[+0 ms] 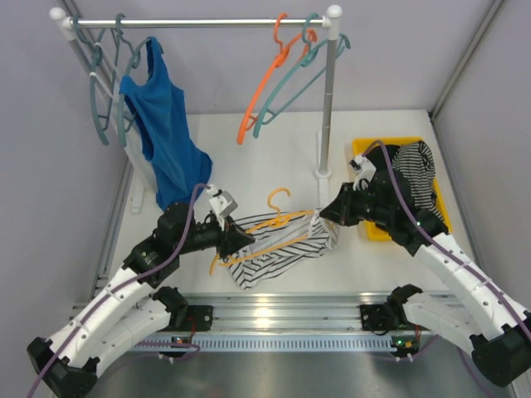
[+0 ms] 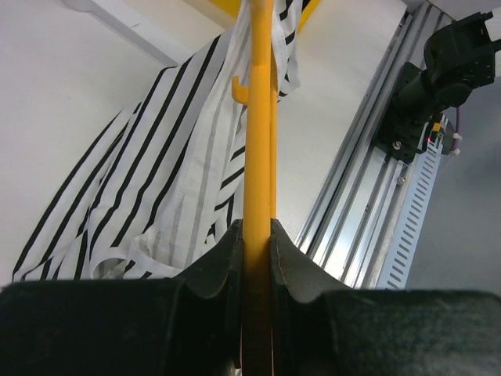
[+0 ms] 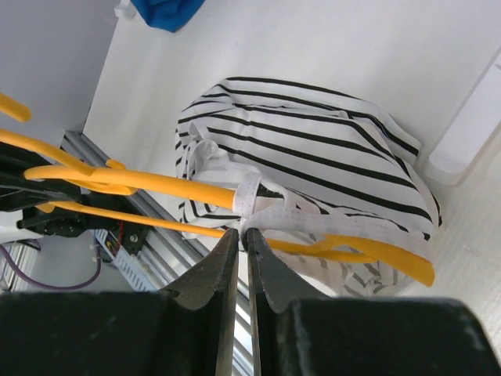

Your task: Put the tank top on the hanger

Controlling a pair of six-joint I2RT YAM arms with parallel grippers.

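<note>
Left jaws clenched on the hanger [image 2: 258, 117]. Right jaws pinched shut on the tank top [image 3: 313, 157] strap. Beside the right jaws, yellow bin [image 1: 365, 148] holds dark striped garment [image 1: 417, 170].

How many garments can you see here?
3. A blue top hangs at the rail's left end; the tank top is bunched on the table by the hanger; a dark fine-striped garment sits in the yellow bin. Others may hide behind the blue top.

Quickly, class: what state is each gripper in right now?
Left gripper: closed on the hanger.
Right gripper: closed, pinching the tank top at its strap.
</note>
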